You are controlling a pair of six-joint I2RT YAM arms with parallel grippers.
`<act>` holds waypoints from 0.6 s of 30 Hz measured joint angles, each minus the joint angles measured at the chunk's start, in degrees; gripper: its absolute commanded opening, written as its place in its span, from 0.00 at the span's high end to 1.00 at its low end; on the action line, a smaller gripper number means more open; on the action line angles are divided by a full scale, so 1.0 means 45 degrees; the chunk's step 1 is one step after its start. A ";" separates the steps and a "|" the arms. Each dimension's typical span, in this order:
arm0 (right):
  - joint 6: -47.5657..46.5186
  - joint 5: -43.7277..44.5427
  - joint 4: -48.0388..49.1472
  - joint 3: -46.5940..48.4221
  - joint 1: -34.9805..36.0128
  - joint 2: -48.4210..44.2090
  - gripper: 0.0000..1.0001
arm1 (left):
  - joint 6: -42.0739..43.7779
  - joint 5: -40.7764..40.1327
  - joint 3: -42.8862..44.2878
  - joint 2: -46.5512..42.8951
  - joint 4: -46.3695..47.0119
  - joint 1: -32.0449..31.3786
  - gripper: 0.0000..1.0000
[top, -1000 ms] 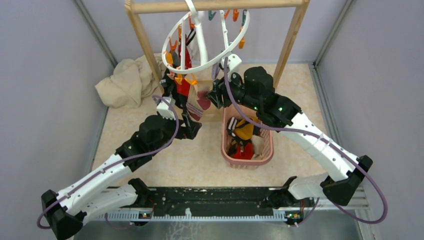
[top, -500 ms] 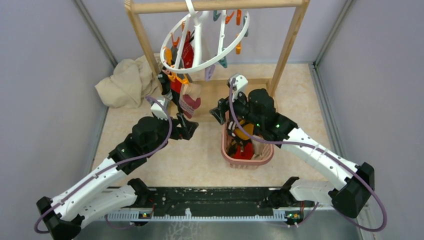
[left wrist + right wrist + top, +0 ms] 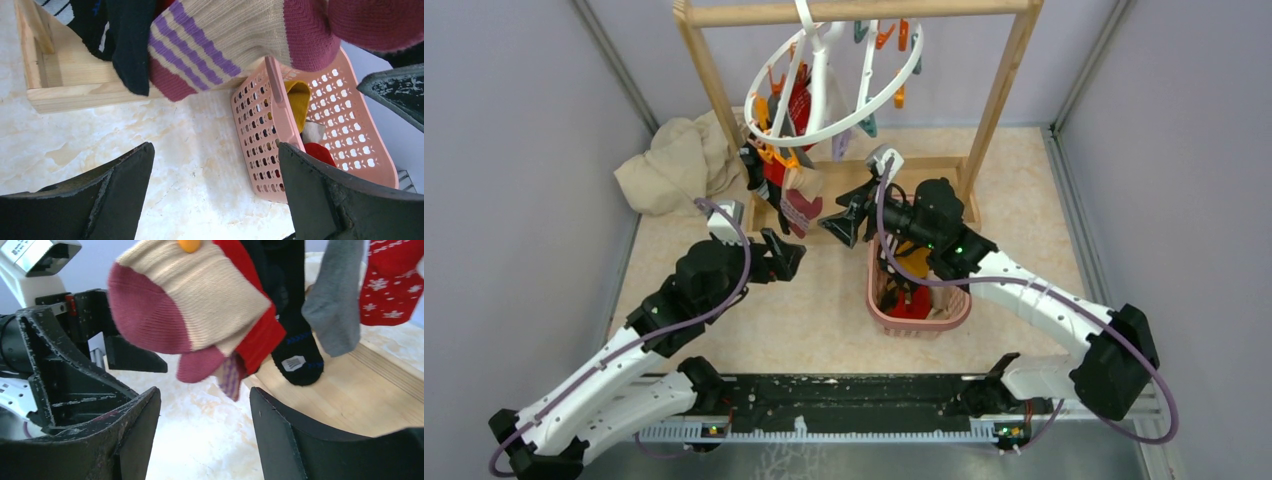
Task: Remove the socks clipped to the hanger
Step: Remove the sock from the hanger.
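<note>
My right arm has eased down a little, and my right gripper (image 3: 204,397) now faces left off the pink basket (image 3: 327,105), jaws apart, empty. Just ahead and above, the cream-and-maroon sock (image 3: 190,315) hangs lengthwise from an orange clip (image 3: 190,245) on the hanger (image 3: 822,80), over the worktop's far middle. My left gripper (image 3: 215,150), wide open and empty, waits below it, slightly farther off. A label on the black sock (image 3: 295,350) is unreadable.

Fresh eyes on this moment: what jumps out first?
The tilted white hanger on the wooden rack at the back, with socks bunched under its left side. The left gripper and the right gripper, both open, sit either side of a clipped beige-and-maroon sock. Beside the right gripper, a pink basket already holds socks.
</note>
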 measured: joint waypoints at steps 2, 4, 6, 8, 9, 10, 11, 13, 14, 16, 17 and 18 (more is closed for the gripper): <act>0.0102 -0.0418 0.0301 0.0005 0.0010 0.0160 0.34 | -0.0102 -0.0126 0.0000 -0.0121 -0.0175 0.0000 0.01; 0.0117 -0.0525 0.0364 0.0019 0.0044 0.0257 0.34 | -0.0185 -0.0194 0.0000 -0.0160 -0.0262 0.0000 0.01; 0.0112 -0.0539 0.0403 0.0131 0.0121 0.0495 0.34 | -0.0228 -0.0223 0.0000 -0.0180 -0.0306 0.0000 0.01; 0.0107 -0.0500 0.0413 0.0267 0.0180 0.0767 0.34 | -0.0238 -0.0248 0.0000 -0.0194 -0.0321 0.0000 0.01; 0.0107 -0.0461 0.0476 0.0301 0.0194 0.0928 0.34 | -0.0238 -0.0253 0.0000 -0.0199 -0.0321 0.0000 0.01; 0.0107 -0.0403 0.0481 0.0311 0.0204 0.1054 0.33 | -0.0243 -0.0253 0.0000 -0.0199 -0.0321 0.0000 0.01; 0.0112 -0.0335 0.0500 0.0316 0.0204 0.1185 0.33 | -0.0248 -0.0253 0.0000 -0.0199 -0.0321 0.0000 0.01; 0.0112 -0.0189 0.0617 0.0350 0.0204 0.1423 0.33 | -0.0267 -0.0253 0.0000 -0.0214 -0.0325 0.0000 0.01; 0.0112 -0.0151 0.0733 0.0364 0.0214 0.1540 0.34 | -0.0272 -0.0253 0.0000 -0.0228 -0.0325 0.0000 0.01; 0.0117 -0.0087 0.0976 0.0442 0.0262 0.1880 0.34 | -0.0272 -0.0248 0.0000 -0.0267 -0.0330 0.0000 0.01; 0.0126 -0.0078 0.1156 0.0452 0.0287 0.2025 0.34 | -0.0272 -0.0253 0.0000 -0.0287 -0.0330 0.0000 0.01; 0.0185 -0.0068 0.1326 0.0452 0.0321 0.2166 0.34 | -0.0272 -0.0253 0.0000 -0.0311 -0.0330 0.0000 0.01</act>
